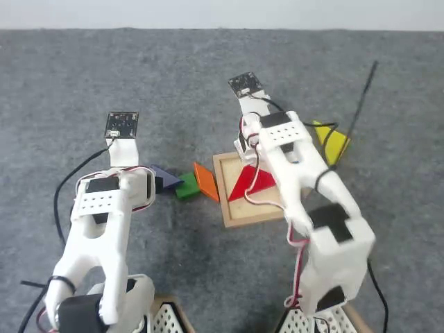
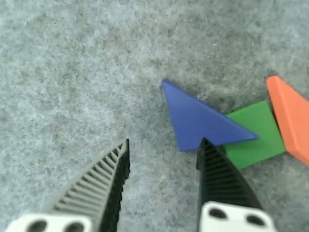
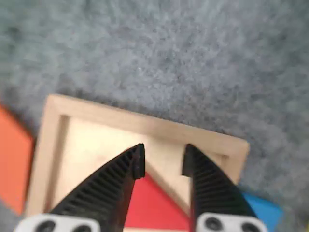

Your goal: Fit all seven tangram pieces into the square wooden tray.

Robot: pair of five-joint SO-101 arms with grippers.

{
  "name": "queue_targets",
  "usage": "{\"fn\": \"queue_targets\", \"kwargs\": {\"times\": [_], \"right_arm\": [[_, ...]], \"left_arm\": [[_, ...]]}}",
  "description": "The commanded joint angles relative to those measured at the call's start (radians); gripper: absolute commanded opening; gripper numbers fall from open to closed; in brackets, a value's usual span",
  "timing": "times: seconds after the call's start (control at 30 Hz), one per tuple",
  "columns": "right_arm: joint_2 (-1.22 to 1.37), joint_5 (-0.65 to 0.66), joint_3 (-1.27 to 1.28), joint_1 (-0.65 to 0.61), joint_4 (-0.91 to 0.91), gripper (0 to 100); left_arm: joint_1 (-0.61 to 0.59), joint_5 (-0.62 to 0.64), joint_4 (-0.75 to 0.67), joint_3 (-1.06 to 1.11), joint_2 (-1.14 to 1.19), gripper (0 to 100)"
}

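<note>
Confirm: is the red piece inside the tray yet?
In. The red triangle lies inside the wooden tray, below the right gripper.

The right arm (image 1: 298, 166) overhangs the wooden tray (image 1: 223, 194); blue triangle (image 1: 165, 177), green square (image 1: 186, 186) and orange parallelogram (image 1: 206, 182) crowd its left; far carpet (image 1: 139, 76) lies open.

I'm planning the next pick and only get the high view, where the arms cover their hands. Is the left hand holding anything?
Observer: No. The left hand is open and empty over the carpet, right by the dark blue triangle.
Operator: And the right hand?
Observer: The right hand is open and empty too. It is over the far side of the tray, with the red triangle beneath it.
Operator: Is any piece hidden under that arm?
Observer: Yes, a light blue piece lies on the carpet just outside the tray.
</note>
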Motion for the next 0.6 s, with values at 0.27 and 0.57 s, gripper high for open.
{"fn": "queue_targets", "kwargs": {"times": [0.27,0.57], "right_arm": [[0.007,0.009,0.002,0.018,0.14,13.9],[-0.325,0.011,0.436,-0.062,0.047,14.1]], "left_arm": [[-0.009,0.006,-0.028,-0.001,-0.002,22],[-0.009,0.006,-0.028,-0.001,-0.002,22]]}}
